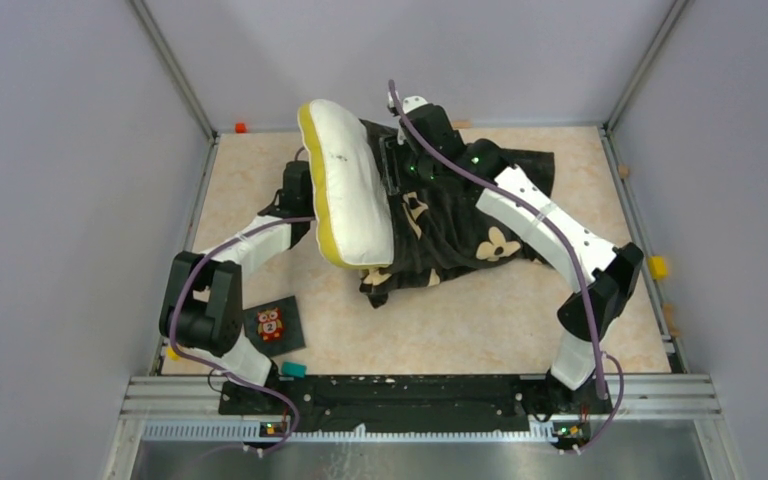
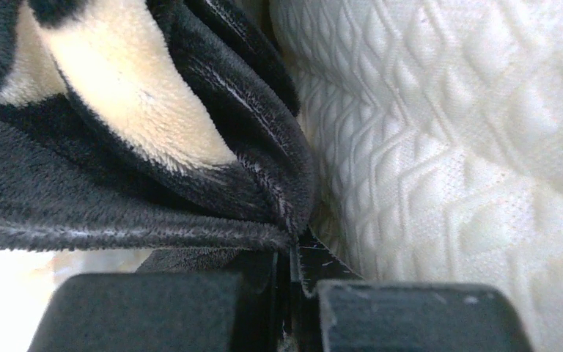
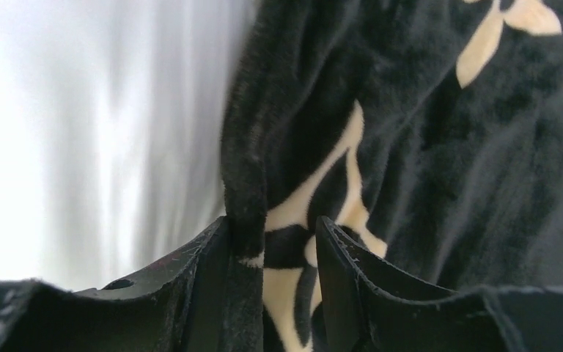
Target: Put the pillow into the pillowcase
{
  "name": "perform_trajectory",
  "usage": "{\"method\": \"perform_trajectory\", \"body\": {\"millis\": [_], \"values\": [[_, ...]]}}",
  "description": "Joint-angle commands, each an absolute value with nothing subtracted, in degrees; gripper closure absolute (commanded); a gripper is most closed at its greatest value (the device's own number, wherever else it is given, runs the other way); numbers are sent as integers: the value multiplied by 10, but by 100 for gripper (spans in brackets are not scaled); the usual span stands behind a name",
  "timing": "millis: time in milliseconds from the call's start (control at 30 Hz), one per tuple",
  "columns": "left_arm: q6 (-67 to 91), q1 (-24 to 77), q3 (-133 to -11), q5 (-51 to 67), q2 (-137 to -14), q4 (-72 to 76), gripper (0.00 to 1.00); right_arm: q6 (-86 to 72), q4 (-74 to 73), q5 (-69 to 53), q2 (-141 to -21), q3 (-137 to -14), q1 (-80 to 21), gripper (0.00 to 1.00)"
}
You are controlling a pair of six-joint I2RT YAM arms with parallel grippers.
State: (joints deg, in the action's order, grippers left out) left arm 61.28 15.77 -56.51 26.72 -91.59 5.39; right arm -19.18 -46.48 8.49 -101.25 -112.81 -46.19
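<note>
**Left gripper** [image 2: 293, 273]: fingers pressed nearly together, pinching a thin edge of the pillowcase [image 2: 117, 169]. The fabric bunches up and to the left of the fingers.

**Right gripper** [image 3: 271, 249]: fingers part closed on a folded hem of the pillowcase. The rest of the cloth hangs ahead and to the right of them. The white blur to their left is probably the pillow, but the view is too washed out to be sure.

**Pillow** [image 1: 345, 185]: stands on its long edge between the two grippers. It touches the right side of the left fingers, and its yellow band faces away from the right gripper. Little or none of it looks to be inside the case.

**Risks:**
- Left pinch holds only a sliver of hem, so a pull against the pillow's bulk could strip it out.
- Mouth looks narrow, so the pillow may jam on the hem and drag the cloth along.
- Pillow balanced on edge could topple away from the opening.
- Loose cloth below may fold under and block entry.
</note>
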Motion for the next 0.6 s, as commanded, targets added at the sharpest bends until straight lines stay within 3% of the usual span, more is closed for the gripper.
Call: {"method": "perform_trajectory", "body": {"millis": [0, 300, 367, 467, 567], "values": [[580, 158, -617, 275, -879, 55, 100, -188, -459, 111, -1006, -1115, -458, 55], [562, 158, -640, 277, -879, 32, 100, -187, -459, 102, -1013, -1110, -462, 52], [557, 158, -652, 281, -879, 23, 100, -184, -466, 116, -1017, -1115, -462, 64], [539, 157, -702, 286, -881, -12, 100, -175, -508, 144, -1032, -1182, -442, 100], [502, 157, -788, 290, -885, -69, 100, -162, -544, 172, -1038, -1295, -409, 100]]}}
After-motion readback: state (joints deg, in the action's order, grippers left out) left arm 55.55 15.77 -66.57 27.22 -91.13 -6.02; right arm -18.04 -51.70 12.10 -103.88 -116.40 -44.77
